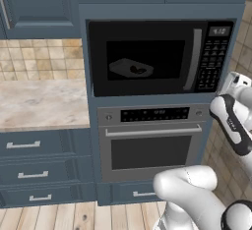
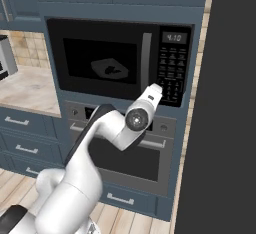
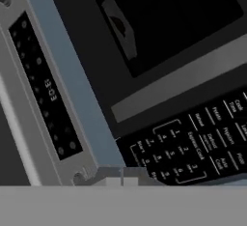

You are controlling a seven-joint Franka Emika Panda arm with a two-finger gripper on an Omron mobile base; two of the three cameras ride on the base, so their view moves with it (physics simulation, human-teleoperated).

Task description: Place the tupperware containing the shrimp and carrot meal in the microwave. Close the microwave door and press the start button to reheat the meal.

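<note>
Right base view: closed, empty tool [image 2: 159, 89] against microwave keypad [image 2: 172, 75]; left base view: tupperware [image 1: 131, 68] behind door [image 1: 147, 58].

tupperware [image 1: 130, 69] inside microwave [image 1: 160, 57] (above oven [image 1: 150, 143])

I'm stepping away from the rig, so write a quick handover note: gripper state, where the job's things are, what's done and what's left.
Gripper: shut, holding nothing, at the bottom of the keypad.
Tupperware: inside the microwave with the meal in it, seen through the window.
Microwave door: closed, its handle beside the keypad.
Done: container loaded, door shut.
Left: press start. Whether the button has been touched yet cannot be told; the hand view looks at the lower keypad rows close up. Check the display afterwards.
</note>
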